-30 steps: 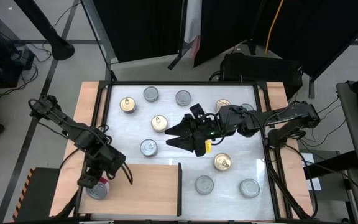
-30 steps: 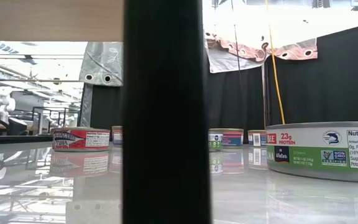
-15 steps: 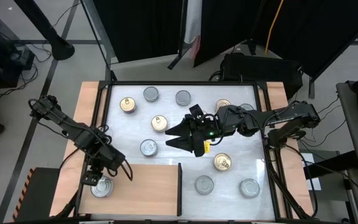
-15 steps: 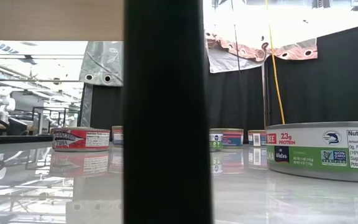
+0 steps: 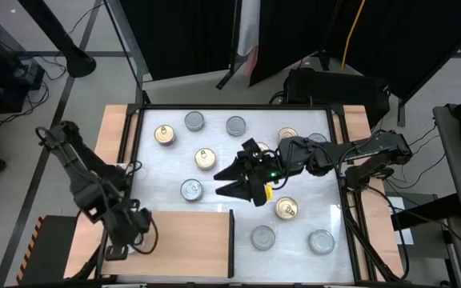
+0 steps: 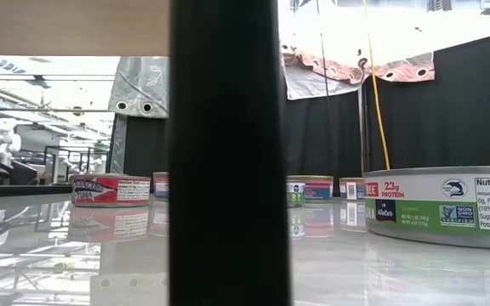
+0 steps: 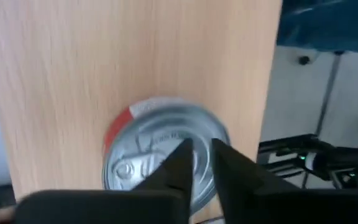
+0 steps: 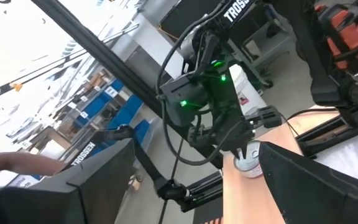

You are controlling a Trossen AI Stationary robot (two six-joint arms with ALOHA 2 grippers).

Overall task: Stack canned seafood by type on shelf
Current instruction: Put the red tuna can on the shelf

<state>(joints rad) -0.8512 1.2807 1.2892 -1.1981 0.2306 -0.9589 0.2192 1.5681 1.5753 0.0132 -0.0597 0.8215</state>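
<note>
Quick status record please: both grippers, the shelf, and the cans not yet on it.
left gripper: above the red-labelled can, at the shelf's left end
right gripper: open, empty, over mid-table
shelf: one can seen on it, silver lid up
loose cans: at least nine on the white table, gold and silver lids mixed

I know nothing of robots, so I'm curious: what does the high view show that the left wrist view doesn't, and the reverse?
Only the high view: the right tool, open over the table, and loose cans around it. Only the left wrist view: a red-sided can lying on the shelf, under the left tool. Both: the shelf and the left tool.
</note>
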